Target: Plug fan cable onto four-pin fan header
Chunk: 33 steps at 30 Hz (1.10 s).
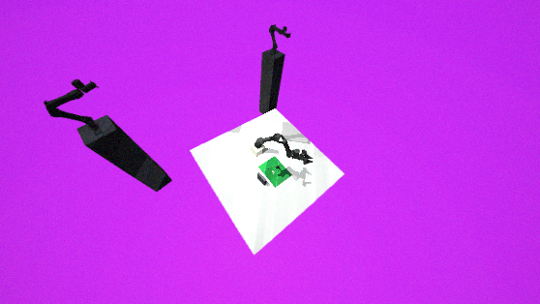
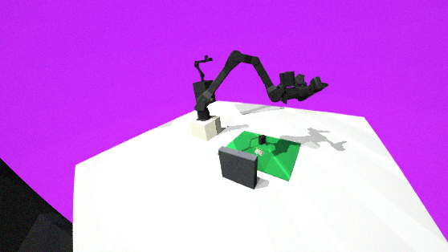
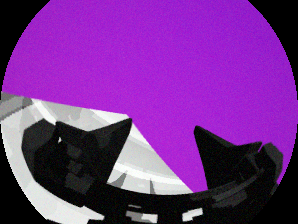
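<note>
One tool (image 2: 311,86), fingers spread and carrying nothing, hangs right of the board (image 2: 281,158); descend squarely over the plug (image 2: 262,140) before gripping.

The top view looks down from far above the gripper (image 1: 306,157), its white table (image 1: 271,218) small. The exterior view stands nearer, low, facing the table (image 2: 321,193) (both share it). The wrist view sits just behind the fingers, facing outward.
</note>
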Available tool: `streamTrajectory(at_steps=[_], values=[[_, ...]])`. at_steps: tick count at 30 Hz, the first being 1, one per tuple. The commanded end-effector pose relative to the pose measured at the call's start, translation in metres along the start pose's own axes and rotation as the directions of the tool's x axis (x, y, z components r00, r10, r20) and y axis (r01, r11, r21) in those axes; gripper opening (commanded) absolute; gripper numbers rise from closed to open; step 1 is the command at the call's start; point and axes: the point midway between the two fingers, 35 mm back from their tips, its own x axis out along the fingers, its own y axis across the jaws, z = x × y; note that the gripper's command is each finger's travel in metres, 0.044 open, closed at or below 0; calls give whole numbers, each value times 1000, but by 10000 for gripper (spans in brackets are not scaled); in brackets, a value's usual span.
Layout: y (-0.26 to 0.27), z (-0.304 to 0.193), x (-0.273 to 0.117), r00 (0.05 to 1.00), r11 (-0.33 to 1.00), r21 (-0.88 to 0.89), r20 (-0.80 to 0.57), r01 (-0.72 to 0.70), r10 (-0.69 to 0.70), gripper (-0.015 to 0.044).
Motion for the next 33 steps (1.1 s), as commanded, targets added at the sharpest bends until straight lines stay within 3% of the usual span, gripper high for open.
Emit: streamTrajectory(at_steps=[1,4,12,17,22,33], values=[[0,0,0,1000,1000,0,0,0,0,426],[-3,-5,0,999,1000,-3,-38,-9,9,440],[-30,-62,-29,877,989,5,-463,-145,131,440],[-44,-84,-75,700,968,62,-679,-243,220,440],[-54,-91,-137,466,929,166,-827,-332,314,440],[-64,-63,-251,54,821,396,-888,-411,456,440]])
